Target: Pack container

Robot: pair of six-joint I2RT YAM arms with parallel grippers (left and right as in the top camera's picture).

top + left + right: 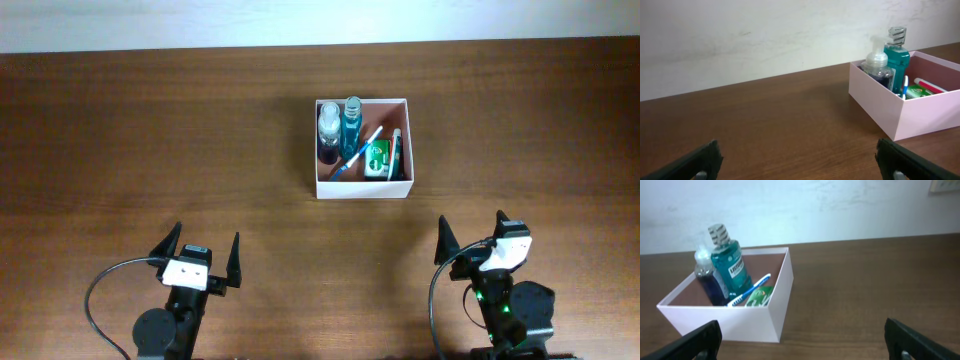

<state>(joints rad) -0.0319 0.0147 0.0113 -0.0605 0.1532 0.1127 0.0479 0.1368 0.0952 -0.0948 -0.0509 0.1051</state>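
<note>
Wood-grain tabletop, dark brown with a smooth, level finish, carries the container right of centre toward its far edge, well apart from both arms.

**Contents:** a teal mouthwash bottle and a clear pump bottle stand upright along one side. A blue-and-white toothbrush leans diagonally beside a green packet.

**Handling, as judged:** the white walls look thin and card-like, so they would probably flex or crease under a hard pinch. The box itself is likely light, but the two liquid bottles load one side and could tip if it is jolted. The soundest hold appears to be a wall's upper edge near a corner, where it is stiffest. Failing that, a low push against an outer wall would serve.

**End effectors:** the left gripper and right gripper sit at the near edge, jaws spread wide, holding nothing.

**Surroundings:** a plain pale wall backs the table. No loose items are seen outside the box.
</note>
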